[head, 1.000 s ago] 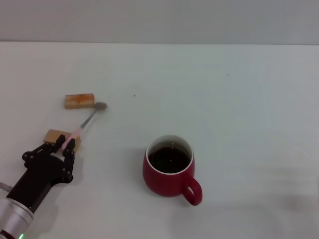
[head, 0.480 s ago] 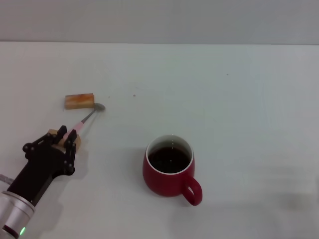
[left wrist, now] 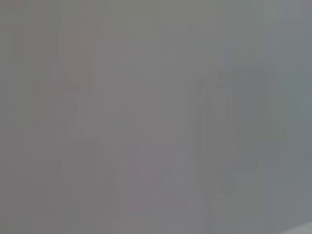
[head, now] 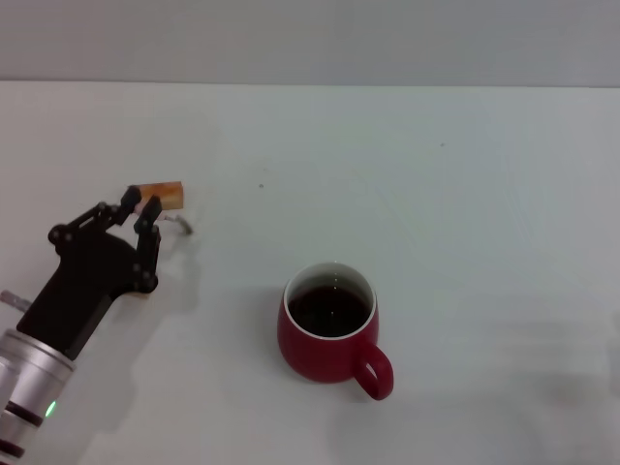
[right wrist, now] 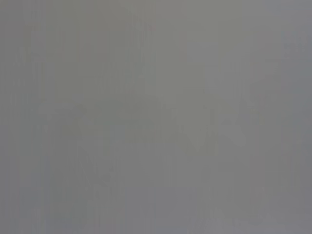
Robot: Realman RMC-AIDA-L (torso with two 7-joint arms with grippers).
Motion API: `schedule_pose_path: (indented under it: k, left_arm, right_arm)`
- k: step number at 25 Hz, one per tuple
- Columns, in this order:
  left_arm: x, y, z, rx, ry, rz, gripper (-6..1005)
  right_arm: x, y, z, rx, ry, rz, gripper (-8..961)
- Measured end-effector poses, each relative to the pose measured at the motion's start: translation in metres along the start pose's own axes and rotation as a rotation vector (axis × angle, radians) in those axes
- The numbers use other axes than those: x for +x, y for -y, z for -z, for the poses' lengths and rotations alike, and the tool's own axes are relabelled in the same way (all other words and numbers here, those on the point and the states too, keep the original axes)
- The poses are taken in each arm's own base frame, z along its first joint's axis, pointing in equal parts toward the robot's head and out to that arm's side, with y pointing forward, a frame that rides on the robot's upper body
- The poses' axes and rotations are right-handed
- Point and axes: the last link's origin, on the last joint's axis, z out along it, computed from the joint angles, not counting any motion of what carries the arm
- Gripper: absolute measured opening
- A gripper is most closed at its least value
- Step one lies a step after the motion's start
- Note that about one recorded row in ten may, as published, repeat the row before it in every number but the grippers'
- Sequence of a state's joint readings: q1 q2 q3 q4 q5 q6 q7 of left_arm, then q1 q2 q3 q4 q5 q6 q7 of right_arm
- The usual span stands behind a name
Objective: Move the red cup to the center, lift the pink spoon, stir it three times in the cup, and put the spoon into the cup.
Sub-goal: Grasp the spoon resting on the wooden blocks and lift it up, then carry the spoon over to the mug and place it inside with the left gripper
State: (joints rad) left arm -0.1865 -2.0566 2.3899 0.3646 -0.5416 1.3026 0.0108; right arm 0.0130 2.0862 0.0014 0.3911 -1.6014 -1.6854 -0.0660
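The red cup (head: 329, 339) stands upright near the middle of the white table, its handle turned toward the front right and its inside dark. At the left, my left gripper (head: 139, 207) is shut on the pink spoon (head: 182, 224). Only the spoon's grey neck and bowl stick out to the right of the fingers, and the pink handle is partly hidden between them. The spoon's bowl hangs just in front of a tan wooden block (head: 171, 194). The right gripper is out of view. Both wrist views are plain grey and show nothing.
The tan block lies just behind the left gripper's fingers. The white table (head: 436, 213) reaches back to a grey wall. A wide stretch of bare table separates the gripper from the cup.
The left gripper closed on the spoon's pink handle and rose with it toward the tan block. The spoon's bowl left its spot by that block. The second block is now hidden.
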Motion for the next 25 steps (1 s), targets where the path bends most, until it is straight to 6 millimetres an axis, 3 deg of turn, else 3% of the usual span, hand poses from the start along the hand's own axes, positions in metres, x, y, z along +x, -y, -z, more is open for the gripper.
schedule_pose_path:
  k: [17,25]
  left_arm:
    - [0.032,0.01,-0.021,-0.042,-0.161,-0.044,135]
    - [0.046,0.003,-0.027,-0.092,-0.221,-0.029,129]
  right_arm:
    - [-0.001,-0.007,-0.004,-0.014,0.005,-0.026,415]
    - [-0.001,-0.006,-0.003,-0.008,0.009,-0.026,415]
